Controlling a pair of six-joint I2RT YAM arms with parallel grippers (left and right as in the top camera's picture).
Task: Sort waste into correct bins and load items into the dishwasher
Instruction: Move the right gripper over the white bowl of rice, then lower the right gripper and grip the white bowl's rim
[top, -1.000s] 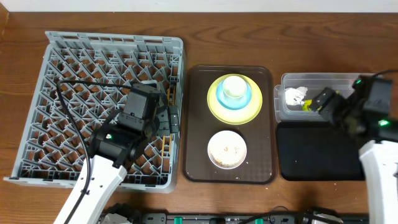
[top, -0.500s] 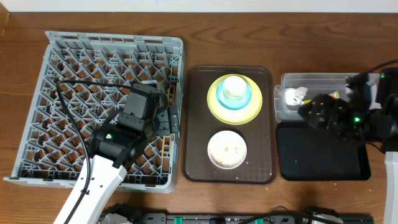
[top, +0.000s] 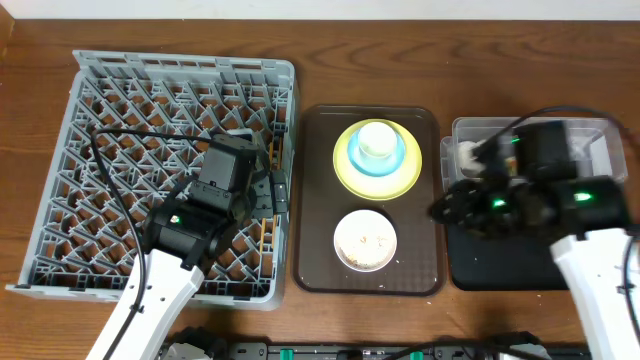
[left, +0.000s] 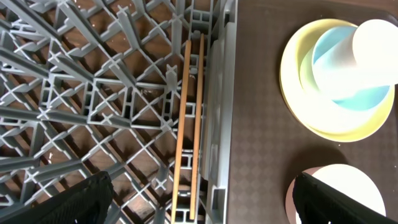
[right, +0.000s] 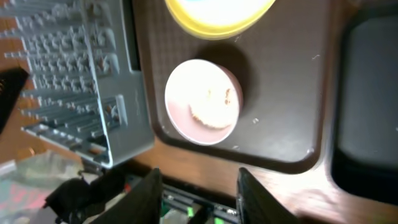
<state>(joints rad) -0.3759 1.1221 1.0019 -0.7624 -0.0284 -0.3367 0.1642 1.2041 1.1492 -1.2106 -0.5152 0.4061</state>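
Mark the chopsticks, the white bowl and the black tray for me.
chopsticks (left: 198, 124): left wrist view, mid-length of the right-hand stick.
white bowl (right: 179, 115): right wrist view, bare inner wall, left side.
black tray (top: 500, 264): overhead view, bare floor near its front edge.

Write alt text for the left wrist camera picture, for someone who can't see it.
Two wooden chopsticks lie side by side in a grey dish rack, along the wall next to a brown tray. The tray holds a cup in a blue bowl on a yellow-green plate, and a white bowl. The open left gripper frames the bottom corners.
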